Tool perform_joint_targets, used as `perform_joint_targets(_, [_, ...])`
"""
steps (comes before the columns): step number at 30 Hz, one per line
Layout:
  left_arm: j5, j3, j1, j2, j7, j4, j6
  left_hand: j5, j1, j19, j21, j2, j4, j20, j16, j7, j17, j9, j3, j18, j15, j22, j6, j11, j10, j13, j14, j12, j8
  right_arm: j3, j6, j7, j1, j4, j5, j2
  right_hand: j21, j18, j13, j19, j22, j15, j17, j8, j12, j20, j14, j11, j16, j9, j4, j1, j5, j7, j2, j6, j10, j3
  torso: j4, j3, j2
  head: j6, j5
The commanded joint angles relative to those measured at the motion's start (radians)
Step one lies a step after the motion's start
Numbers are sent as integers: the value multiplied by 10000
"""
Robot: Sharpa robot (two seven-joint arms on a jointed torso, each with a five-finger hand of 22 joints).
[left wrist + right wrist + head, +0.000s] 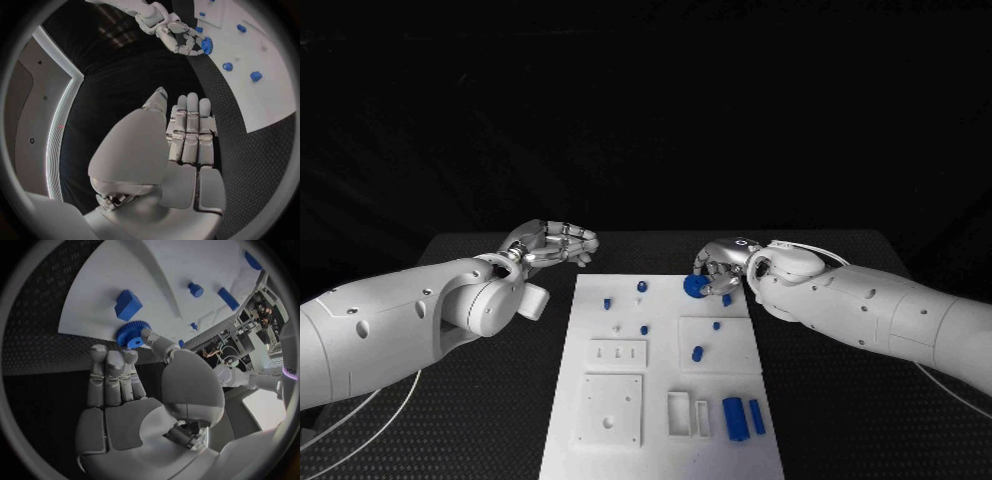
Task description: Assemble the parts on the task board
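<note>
From the head view, the right hand [720, 268] is pinching a blue gear [695, 286] just over the far right edge of the task board [661, 420], and I reckon such a thin fingertip hold is risking the gear tipping or dropping onto the desk [848, 400] before it is seated. In the left wrist view, the left hand [187, 135] is hovering off the board's left side, fingers straight together, grasping nothing. In the right wrist view, the gear [132, 334] is sitting between thumb and fingertips [112, 357] at the board's edge, near a blue block [127, 305].
</note>
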State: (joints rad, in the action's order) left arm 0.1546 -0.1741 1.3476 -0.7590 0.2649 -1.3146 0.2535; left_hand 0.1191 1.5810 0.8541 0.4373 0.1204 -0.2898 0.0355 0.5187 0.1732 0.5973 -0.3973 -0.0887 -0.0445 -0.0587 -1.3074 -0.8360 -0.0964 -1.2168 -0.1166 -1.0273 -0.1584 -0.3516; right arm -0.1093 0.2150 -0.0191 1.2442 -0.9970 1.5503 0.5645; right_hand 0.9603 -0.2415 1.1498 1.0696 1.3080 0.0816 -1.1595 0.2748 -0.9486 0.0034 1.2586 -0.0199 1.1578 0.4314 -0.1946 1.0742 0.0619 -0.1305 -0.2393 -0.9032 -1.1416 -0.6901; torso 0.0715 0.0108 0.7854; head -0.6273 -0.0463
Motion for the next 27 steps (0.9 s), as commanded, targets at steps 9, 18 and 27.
perform_joint_targets(9, [40,8,9,14,34,-37,-157,-51,44,-74,49,-35,12,18,-70,5,19,16,62,-196,-41,-187,-17,-50,-27,15,16,62,9,-257,-854,93,-196,223,146,-190,87,-203,-35,-38,200,19,36,35,-107,-23,-55,-22,84,-19,6,-184,37,-45,35,-129,113,79,4,9,0,-28,-4])
perform_joint_targets(18, [50,8,9,13,2,-27,-170,-50,51,-75,50,-32,13,18,-72,6,20,17,63,-196,-41,-186,-14,-50,-27,15,17,65,10,-270,-912,119,-321,303,145,-260,100,-203,-46,-50,198,24,49,39,-128,-24,-66,-17,104,-19,14,-240,60,-39,72,-130,123,119,19,18,6,-69,16])
perform_joint_targets(27, [60,8,10,11,-7,-42,-164,-50,53,-77,50,-30,11,17,-75,8,22,19,65,-195,-42,-185,-11,-51,-25,16,18,69,12,-292,-1196,168,-333,347,268,-254,118,-203,-67,-75,193,30,72,61,-156,-32,-91,-7,132,-11,-20,-266,125,-28,122,-159,147,151,-4,16,1,-83,1])
